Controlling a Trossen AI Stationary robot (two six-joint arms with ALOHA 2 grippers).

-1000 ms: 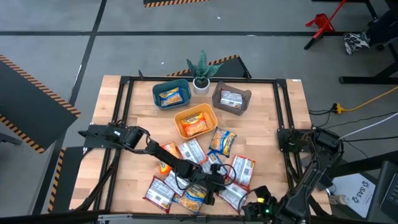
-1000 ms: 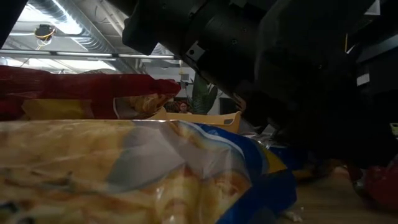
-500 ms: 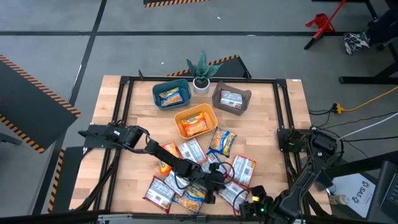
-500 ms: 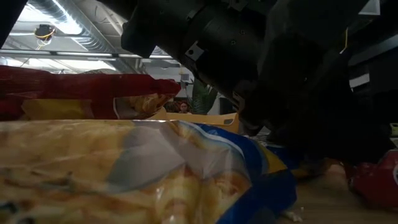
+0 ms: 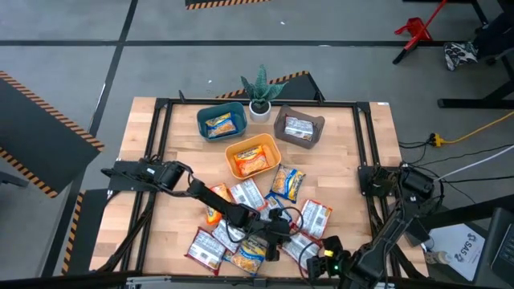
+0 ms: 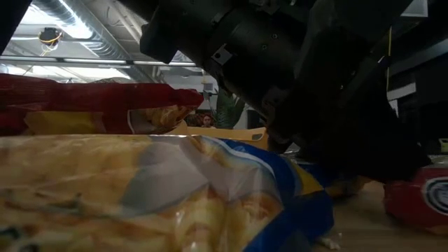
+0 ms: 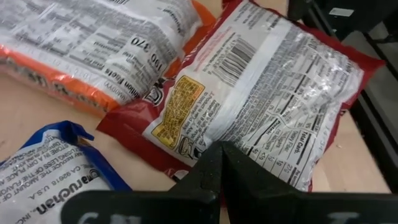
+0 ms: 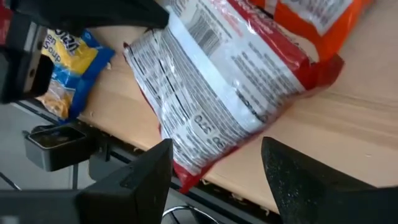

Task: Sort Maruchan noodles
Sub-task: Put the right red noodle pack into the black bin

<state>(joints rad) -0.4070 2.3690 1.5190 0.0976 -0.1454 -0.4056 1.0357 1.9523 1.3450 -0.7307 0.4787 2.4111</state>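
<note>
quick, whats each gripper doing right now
Left gripper: over the red-and-white packet, fingers look shut, nothing gripped.
Right gripper: open, empty, beside the same packet.

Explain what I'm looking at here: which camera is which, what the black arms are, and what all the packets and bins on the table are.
These are four cameras on one two-armed robot at a wooden table.

The high view looks straight down. The left arm reaches from the table's left side into a loose pile of ramen packets; its left hand sits low in the pile. The right hand is at the table's near edge, beside a red-and-white packet.

Past the pile stand a teal bin, an orange bin and a grey bin, each with a packet already in it, and a small potted plant.

The low view sits at table height, so packets fill it. Each wrist view looks past that arm's own fingers. The right hand's fingers are apart, on either side of that packet's edge, holding nothing. I cannot tell whether the left hand grips anything.
</note>
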